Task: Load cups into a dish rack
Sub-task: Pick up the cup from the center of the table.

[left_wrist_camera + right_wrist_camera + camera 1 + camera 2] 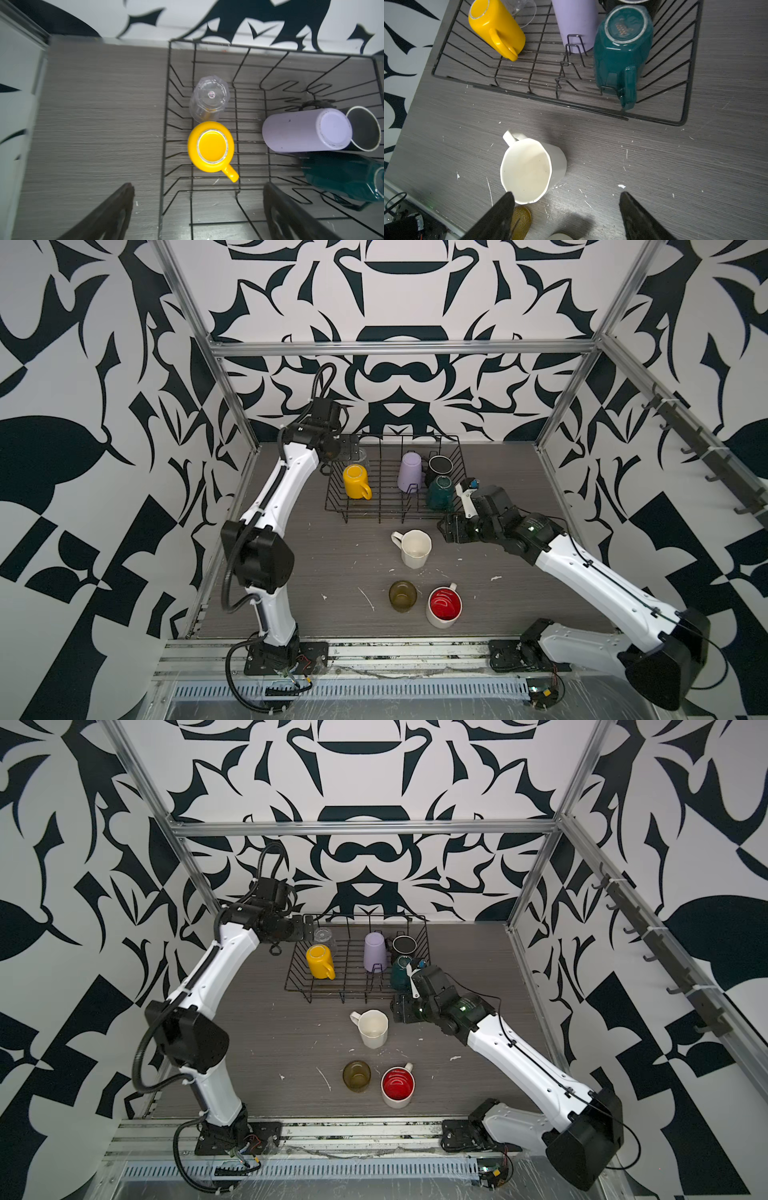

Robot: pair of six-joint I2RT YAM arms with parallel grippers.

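Note:
The black wire dish rack (432, 436) stands at the back of the table. Upside down in it are a yellow mug (356, 481), a lilac tumbler (409, 471), a black mug (439, 466), a dark-green mug (440, 492) and a clear glass (324, 935). On the table in front stand a white faceted mug (415, 548), an olive-brown glass (402, 596) and a white mug with a red inside (444, 607), all upright. My left gripper (198, 187) hangs open and empty over the rack's left edge. My right gripper (565, 195) is open and empty above the table, just right of the white mug (529, 168).
Aluminium frame posts (232, 398) and patterned walls close in the table on three sides. The right forearm (582, 568) stretches across the table's right side. The table's surface (332, 556) is grey wood grain with white flecks.

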